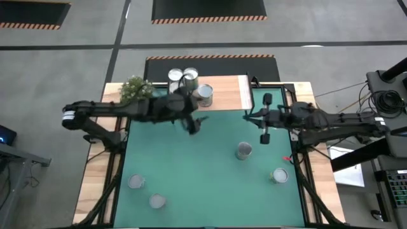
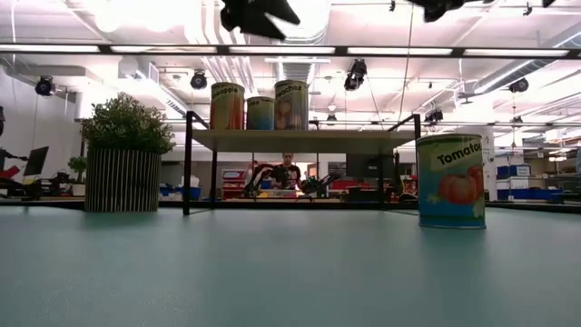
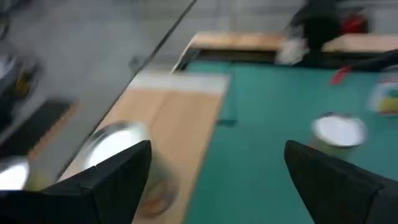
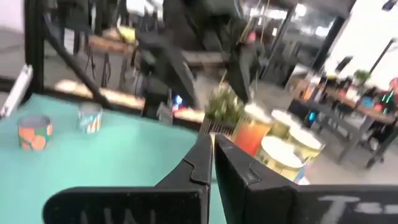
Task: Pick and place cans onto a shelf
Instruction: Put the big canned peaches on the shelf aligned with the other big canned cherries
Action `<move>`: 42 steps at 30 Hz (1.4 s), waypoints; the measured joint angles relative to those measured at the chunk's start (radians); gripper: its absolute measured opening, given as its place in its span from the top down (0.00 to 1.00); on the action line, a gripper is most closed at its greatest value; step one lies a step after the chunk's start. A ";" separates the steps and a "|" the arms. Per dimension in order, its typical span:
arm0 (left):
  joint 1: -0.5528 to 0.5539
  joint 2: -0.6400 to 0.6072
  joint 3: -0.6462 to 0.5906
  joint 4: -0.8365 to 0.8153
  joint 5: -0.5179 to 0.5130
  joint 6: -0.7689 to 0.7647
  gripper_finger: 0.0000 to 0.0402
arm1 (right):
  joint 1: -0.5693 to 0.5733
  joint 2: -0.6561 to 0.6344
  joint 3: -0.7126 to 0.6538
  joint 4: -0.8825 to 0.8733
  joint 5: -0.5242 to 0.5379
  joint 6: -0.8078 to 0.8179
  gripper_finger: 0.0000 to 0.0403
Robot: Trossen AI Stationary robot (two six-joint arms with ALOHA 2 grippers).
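Four cans [image 1: 190,84] stood together on the light-wood shelf [image 1: 226,93] at the far edge of the green table [image 1: 191,172], grouped toward its left end, near a potted plant [image 1: 135,88] at the table's far-left corner. Four more cans were on the table: a tomato-labelled can [image 1: 244,151] right of centre, another can [image 1: 279,175] nearer and farther right, and two cans [image 1: 135,182] close together at the near left. The left gripper [image 1: 194,124] hung above the table just in front of the shelved cans, its jaws spread wide and holding nothing; in the left wrist view one silvery can top [image 3: 115,142] showed just past one finger [image 3: 106,180] on the wood. The right gripper [image 1: 264,124] waited above the far-right part of the table, just beyond the shelf's right end, its jaws pressed together and empty. In the low view a person [image 2: 289,171] was visible in the room behind the shelf.
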State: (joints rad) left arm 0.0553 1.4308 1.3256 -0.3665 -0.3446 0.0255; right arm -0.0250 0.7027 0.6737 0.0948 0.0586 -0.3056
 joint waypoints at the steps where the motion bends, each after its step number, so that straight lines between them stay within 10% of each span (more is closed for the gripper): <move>1: -0.016 -0.028 -0.052 0.070 0.029 0.025 0.14 | 0.000 0.030 0.015 -0.015 0.005 0.008 0.98; 9: -0.035 -0.311 -0.420 0.499 0.169 0.175 0.22 | -0.013 0.269 0.125 -0.076 0.127 0.045 0.98; 18: -0.022 -0.559 -0.627 0.613 0.164 0.195 0.44 | -0.131 0.529 0.257 -0.074 0.126 0.070 0.98; 30: -0.022 -0.642 -0.645 0.599 0.147 0.148 0.69 | -0.238 0.809 0.454 -0.107 0.064 0.042 0.98; 42: -0.022 -0.616 -0.640 0.599 0.146 0.145 0.75 | -0.276 0.772 0.499 -0.254 0.188 -0.006 0.98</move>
State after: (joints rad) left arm 0.0338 0.8149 0.6861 0.2326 -0.1989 0.1707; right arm -0.3013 1.4749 1.1726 -0.1593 0.2468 -0.3112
